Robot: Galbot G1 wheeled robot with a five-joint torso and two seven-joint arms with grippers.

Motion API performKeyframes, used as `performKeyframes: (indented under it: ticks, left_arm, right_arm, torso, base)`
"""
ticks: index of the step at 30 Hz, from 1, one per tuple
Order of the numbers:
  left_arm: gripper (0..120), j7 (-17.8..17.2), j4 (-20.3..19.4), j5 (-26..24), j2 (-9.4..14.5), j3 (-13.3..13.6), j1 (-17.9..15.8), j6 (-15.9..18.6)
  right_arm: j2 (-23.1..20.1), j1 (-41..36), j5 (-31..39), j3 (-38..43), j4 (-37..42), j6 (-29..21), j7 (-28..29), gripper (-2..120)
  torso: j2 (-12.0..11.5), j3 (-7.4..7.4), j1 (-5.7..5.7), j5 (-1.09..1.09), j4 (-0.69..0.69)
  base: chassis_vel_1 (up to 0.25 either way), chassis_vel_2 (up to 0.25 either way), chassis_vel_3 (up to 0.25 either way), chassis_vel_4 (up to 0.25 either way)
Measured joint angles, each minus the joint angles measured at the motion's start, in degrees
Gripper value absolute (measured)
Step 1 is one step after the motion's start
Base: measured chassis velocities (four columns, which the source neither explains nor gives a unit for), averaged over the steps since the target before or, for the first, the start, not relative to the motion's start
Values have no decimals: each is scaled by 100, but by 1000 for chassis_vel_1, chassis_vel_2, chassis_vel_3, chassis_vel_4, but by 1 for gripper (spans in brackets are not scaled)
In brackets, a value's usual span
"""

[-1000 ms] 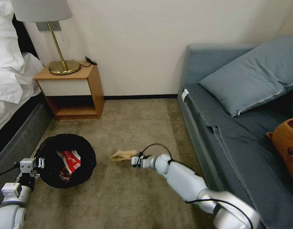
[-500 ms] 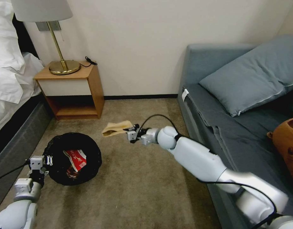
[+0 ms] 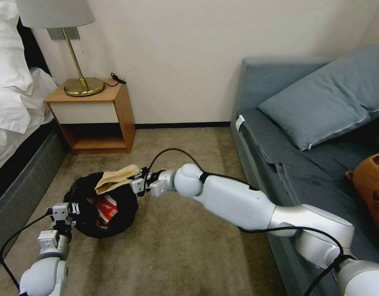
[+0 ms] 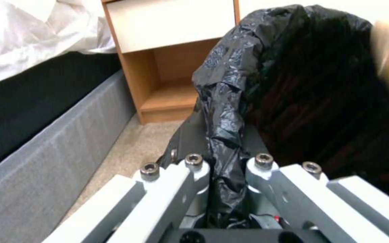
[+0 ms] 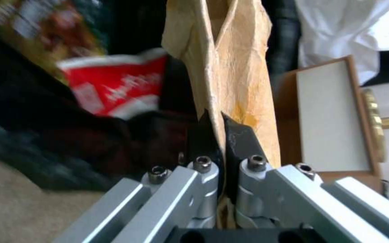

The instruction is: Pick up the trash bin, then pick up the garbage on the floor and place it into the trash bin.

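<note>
The round black trash bin with its wrinkly black plastic liner (image 3: 101, 207) sits low over the beige carpet between the bed and the sofa. I can't tell from here whether it is resting on the floor or lifted a touch. Inside it lies a red-and-white packet (image 3: 108, 205), with a yellow-brown snack wrapper (image 5: 28, 30) beside it, so part of the litter is already home. Right above the bin's far rim hangs the tan paper bag (image 3: 115, 177), crumpled and held out flat over the opening.

The right tool (image 3: 136, 183) has the bag pinched by one end, its dark pads closed tight on the paper. That grip at the end lets the rest of the bag reach over the bin mouth, which looks to me like the reason for the long stretch of that white arm across the carpet.

On the near side, the left tool (image 3: 68, 210) is clamped on the bin's rim, with a fold of the black liner squeezed between its fingers. I'd say it holds there to keep the bin steady and its mouth turned up towards the bag.

Behind all this stands the wooden bedside surface (image 3: 95, 115) with a brass lamp (image 3: 76, 53) on it, the white bed (image 3: 12, 102) to one side and the grey-blue sofa (image 3: 304, 135) to the other.
</note>
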Motion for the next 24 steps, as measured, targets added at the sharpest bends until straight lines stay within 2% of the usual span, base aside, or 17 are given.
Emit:
performKeyframes:
  ticks: [5,11,13,14,15,18,21,22,24]
  left_arm:
    - [4,-30,12,-8,13,20,-81,31]
    - [4,-30,45,-42,54,28,-105,49]
    - [4,-28,77,-41,47,31,-119,49]
    - [4,-28,77,-41,47,31,-119,49]
    - [4,-27,82,-41,38,31,-125,49]
    - [4,-23,88,-41,35,31,-126,44]
    - [4,-10,121,-41,29,24,-127,21]
    - [4,-10,121,-41,29,24,-127,21]
    - [4,-9,121,-38,23,24,-124,17]
  right_arm:
    - [170,-52,42,-77,-222,168,65,0]
    - [378,-175,70,-238,-590,236,602,4]
    - [506,-233,36,-261,-758,249,681,13]
    - [506,-233,36,-261,-758,249,681,13]
    - [551,-253,15,-262,-826,280,690,21]
    - [563,-263,8,-262,-847,295,692,27]
    - [535,-295,5,-267,-825,314,692,43]
    - [535,-295,5,-267,-825,314,692,43]
    - [500,-309,12,-267,-774,317,696,51]
  torso:
    - [0,0,0,0,1]
    - [0,0,0,0,0]
    - [0,0,0,0,2]
    - [0,0,0,0,2]
    - [0,0,0,0,2]
    - [0,0,0,1,2]
    - [0,0,0,0,1]
    - [0,0,0,0,1]
    - [0,0,0,0,1]
  base:
    - [0,0,0,0]
    - [0,0,0,0]
    - [0,0,0,0]
    - [0,0,0,0]
    - [0,0,0,0]
    - [0,0,0,0]
    - [0,0,0,0]
    - [0,0,0,0]
    - [0,0,0,0]
